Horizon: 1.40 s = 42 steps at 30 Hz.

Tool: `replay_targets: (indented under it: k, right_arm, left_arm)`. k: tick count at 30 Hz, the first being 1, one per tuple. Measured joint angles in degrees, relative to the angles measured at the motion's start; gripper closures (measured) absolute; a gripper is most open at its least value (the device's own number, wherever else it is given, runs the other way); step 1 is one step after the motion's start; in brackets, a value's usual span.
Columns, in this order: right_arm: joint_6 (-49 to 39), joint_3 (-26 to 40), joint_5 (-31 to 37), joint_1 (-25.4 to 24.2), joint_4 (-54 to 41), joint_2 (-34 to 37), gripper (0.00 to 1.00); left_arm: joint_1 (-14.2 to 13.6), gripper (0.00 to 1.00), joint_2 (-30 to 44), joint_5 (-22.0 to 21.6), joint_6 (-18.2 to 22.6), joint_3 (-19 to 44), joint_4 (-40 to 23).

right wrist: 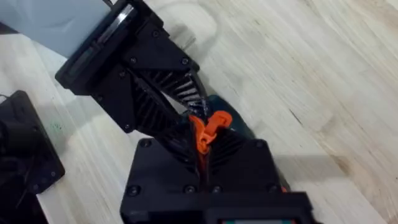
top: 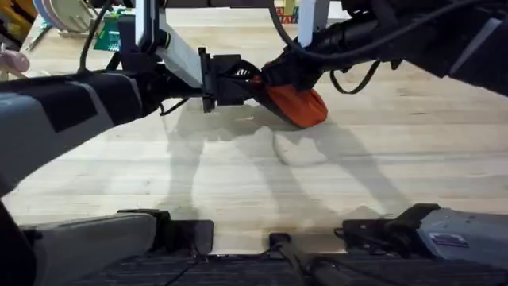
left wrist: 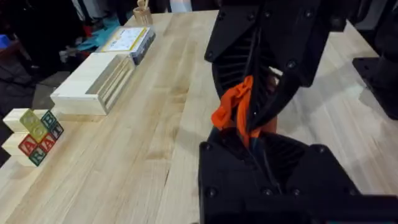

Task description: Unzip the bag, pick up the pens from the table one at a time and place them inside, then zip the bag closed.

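We see both grippers meet over the table (top: pixel 238 183): the left gripper (top: pixel 248 82) and right gripper (top: pixel 266 79) each clench the orange bag (top: pixel 300 105), held above the planks. Black fingers hide its zipper; only a crumpled orange tab (right wrist: pixel 208 127) shows.

Your bag (top: pixel 300 104) is bright orange, its pull tab (right wrist: pixel 208 127) the same orange. Both end effectors, left (top: pixel 238 79) and right (top: pixel 274 75), are black. The table (top: pixel 381 151) is pale wood with fine grain. Near the middle of its far edge you have cream blocks (left wrist: pixel 34 134) lettered in red, green and yellow, and a pale wooden box (left wrist: pixel 93 84).
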Motion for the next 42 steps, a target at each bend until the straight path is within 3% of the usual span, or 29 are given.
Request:
replay_targets:
  k: [7, 8, 9, 10, 14, 15, 17, 23, 32, 37, 42]
  right_arm:
    - [0.0, 0.0, 0.01, 0.0, 0.0, 0.0, 0.968]
    - [0.13, 0.0, 0.15, 0.0, 0.02, -0.02, 0.921]
    - [0.0, 0.0, 1.28, -0.22, 0.33, -0.11, 0.799]
    - [-0.09, 0.0, 3.54, -1.23, 0.89, -0.82, 0.658]
    - [-0.45, 1.84, 16.54, -10.73, 3.32, -6.38, 0.083]
    - [-0.66, 2.52, 18.78, -11.83, 3.6, -7.55, 0.025]
    - [-0.67, 3.43, 21.36, -11.86, 3.76, -9.1, 0.006]
    - [-1.08, 3.76, 24.44, -11.02, 3.28, -8.2, 0.004]
    - [-1.09, 3.76, 21.83, -10.92, 1.08, -8.2, 0.003]
    - [-1.09, 3.76, 19.98, -9.1, 0.83, -8.2, 0.004]
    - [-1.09, 3.76, 19.85, -8.98, 0.83, -8.2, 0.003]
  left_arm:
    - [0.0, 0.955, -0.01, -0.02, 0.0, -0.01, -0.02]
    - [0.0, 0.955, -0.01, -0.02, 0.0, -0.01, -0.04]
    - [0.0, 0.949, -0.02, -0.36, 0.0, -0.01, -0.33]
    - [0.52, 0.858, -0.04, -1.51, 0.38, -0.46, -0.95]
    - [4.59, 0.232, 0.98, -6.42, 0.17, -4.19, -4.04]
    - [4.85, 0.072, 1.57, -7.27, 0.04, -4.62, -4.17]
    - [4.81, 0.014, 1.95, -8.15, -0.04, -4.9, -4.31]
    - [4.61, 0.008, 1.93, -9.14, -0.02, -4.9, -4.09]
    - [4.61, 0.006, 1.93, -9.17, -1.0, -4.9, -4.11]
    - [8.07, 0.004, 1.95, -7.84, -3.22, -4.9, -5.13]
    - [9.52, 0.004, 1.93, -7.17, -0.62, -4.9, -11.2]
